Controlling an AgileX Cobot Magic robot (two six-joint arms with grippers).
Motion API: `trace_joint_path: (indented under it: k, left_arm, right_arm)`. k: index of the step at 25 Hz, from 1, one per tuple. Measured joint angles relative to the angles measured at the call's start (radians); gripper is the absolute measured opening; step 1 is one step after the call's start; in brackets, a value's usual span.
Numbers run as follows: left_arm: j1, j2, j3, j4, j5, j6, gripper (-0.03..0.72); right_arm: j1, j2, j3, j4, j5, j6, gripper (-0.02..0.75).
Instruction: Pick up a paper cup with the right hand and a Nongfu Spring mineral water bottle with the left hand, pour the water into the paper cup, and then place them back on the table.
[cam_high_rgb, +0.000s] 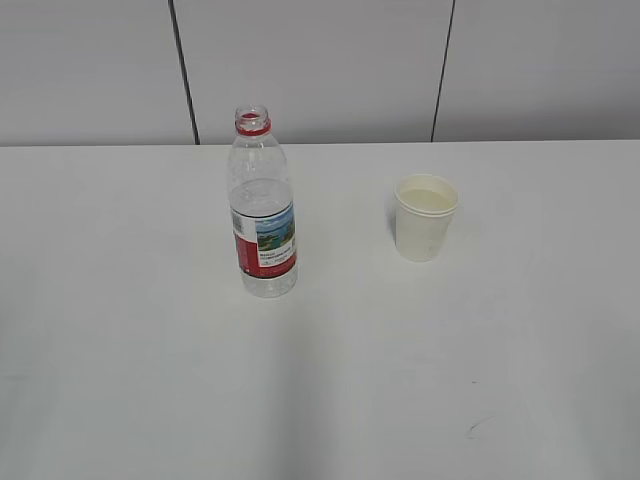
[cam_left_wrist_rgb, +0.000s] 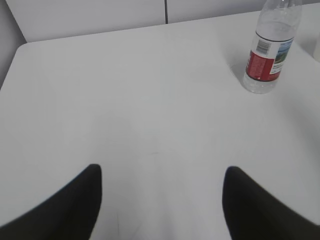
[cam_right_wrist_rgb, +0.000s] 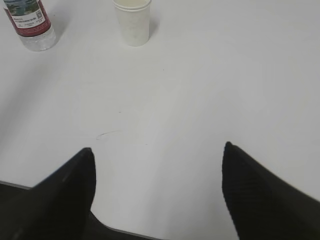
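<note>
bottle (cam_left_wrist_rgb: 267, 55) top cropped | label print perhaps too small to read

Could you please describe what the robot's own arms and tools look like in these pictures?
Only fingers show, in the wrist views. The left tool has two smooth, matte black, tapered fingers; the right tool has two black fingers with finely textured surfaces. No arms, cables or markings are visible.

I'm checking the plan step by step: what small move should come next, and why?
Probably advance the open right gripper toward the paper cup. The cup and the bottle both stand upright and untouched on the table, and both grippers sit well back.
</note>
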Motion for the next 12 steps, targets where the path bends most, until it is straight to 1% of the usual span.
trace_joint_path:
  k: [12]
  left_arm:
    - [0.000,0.000,0.000,-0.001,0.000,0.000,0.456]
  right_arm:
    - [0.000,0.000,0.000,0.000,0.000,0.000,0.582]
